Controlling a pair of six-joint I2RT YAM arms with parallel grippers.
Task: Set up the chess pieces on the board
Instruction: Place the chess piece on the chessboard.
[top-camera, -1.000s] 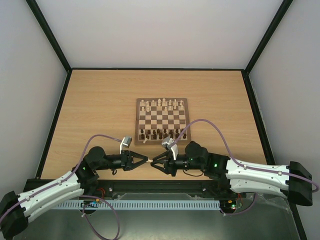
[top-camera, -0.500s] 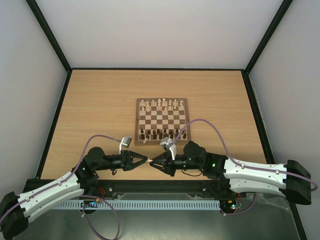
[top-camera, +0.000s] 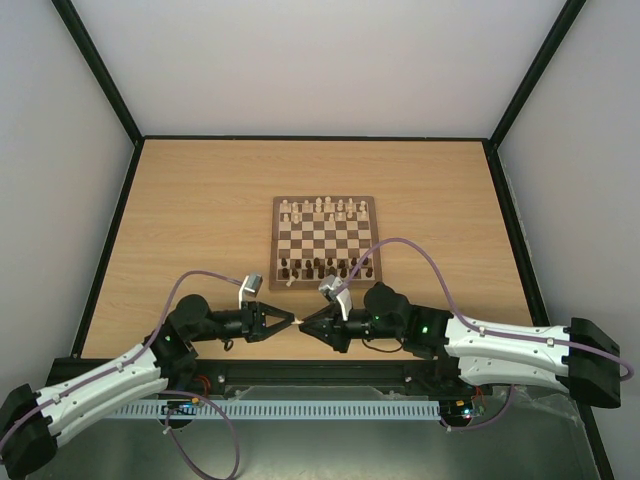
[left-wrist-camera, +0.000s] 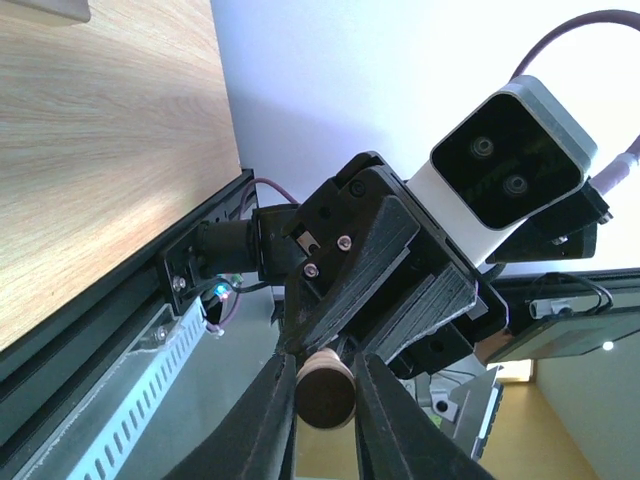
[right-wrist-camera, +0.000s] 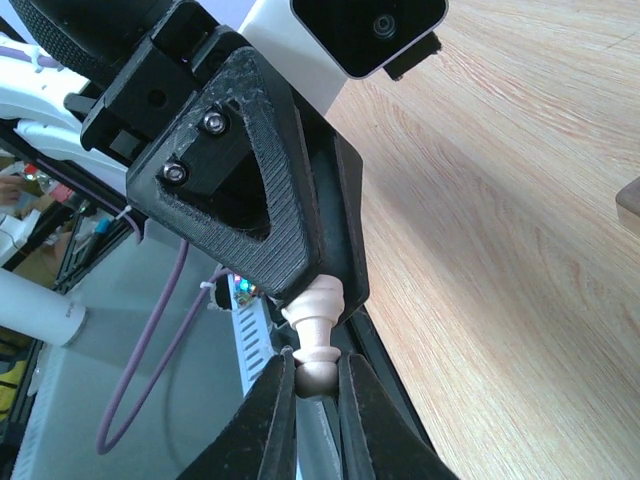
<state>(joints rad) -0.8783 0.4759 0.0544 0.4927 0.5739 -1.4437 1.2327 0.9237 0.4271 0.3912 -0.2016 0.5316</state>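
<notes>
A pale pawn (right-wrist-camera: 316, 308) hangs in the air between my two grippers, which meet tip to tip over the table's near edge. My left gripper (top-camera: 292, 319) is shut on its round base (left-wrist-camera: 326, 392). My right gripper (right-wrist-camera: 315, 368) is shut on its small head, coming from the opposite side (top-camera: 304, 322). The board (top-camera: 276, 245) lies in the middle of the table beyond both grippers. Pale chess pieces (top-camera: 320, 208) line its far rows and dark pieces (top-camera: 322, 267) its near rows.
The black frame rail (top-camera: 300, 366) and a white slotted cable duct (top-camera: 320, 410) run just below the grippers. Black posts and pale walls bound the table on three sides. A purple cable (top-camera: 420, 255) loops over the right arm.
My right gripper has slid a little left toward the left one and its fingers have closed on the pawn's head. The left gripper has stayed still, holding the base.
</notes>
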